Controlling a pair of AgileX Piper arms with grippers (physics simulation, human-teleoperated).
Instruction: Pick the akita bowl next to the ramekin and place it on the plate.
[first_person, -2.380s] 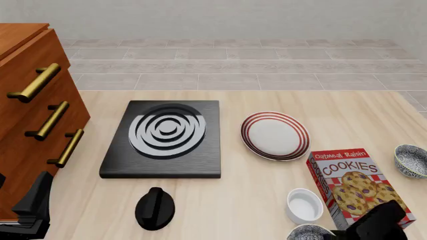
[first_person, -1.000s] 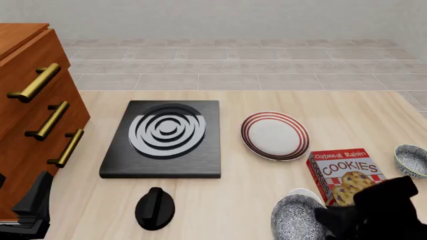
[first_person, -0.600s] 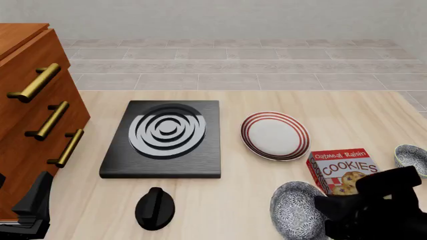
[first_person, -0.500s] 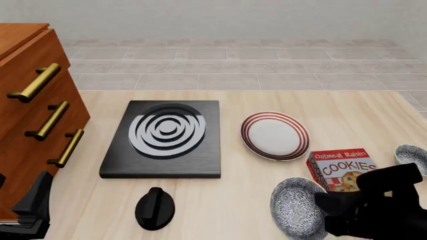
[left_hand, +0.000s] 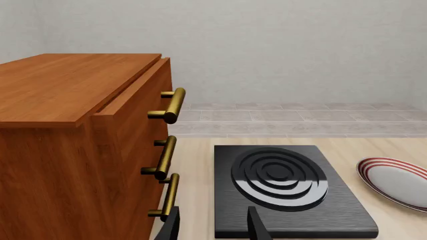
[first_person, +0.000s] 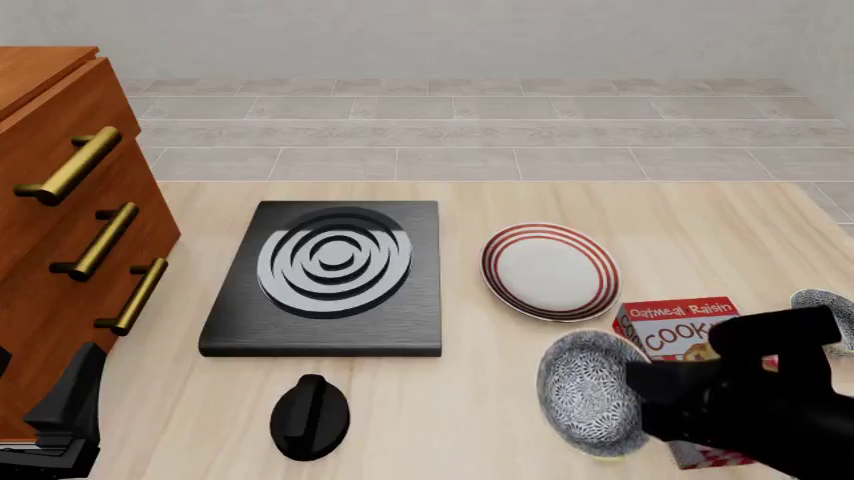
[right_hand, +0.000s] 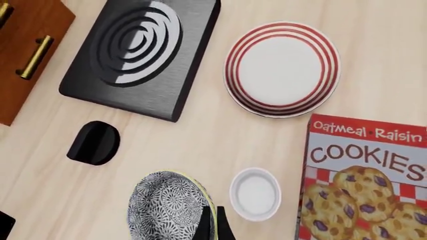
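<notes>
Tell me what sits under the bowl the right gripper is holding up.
In the right wrist view the akita bowl, clamped at its rim by the right gripper, hangs over bare table, with the ramekin beside it. The patch directly beneath the bowl is bare.

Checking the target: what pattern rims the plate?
Red concentric rings on the white plate, clearest in the right wrist view.

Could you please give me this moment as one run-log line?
phase: carry | right pincer: shut on akita bowl, lifted, tilted | plate: bare | left pincer: open, idle
</notes>
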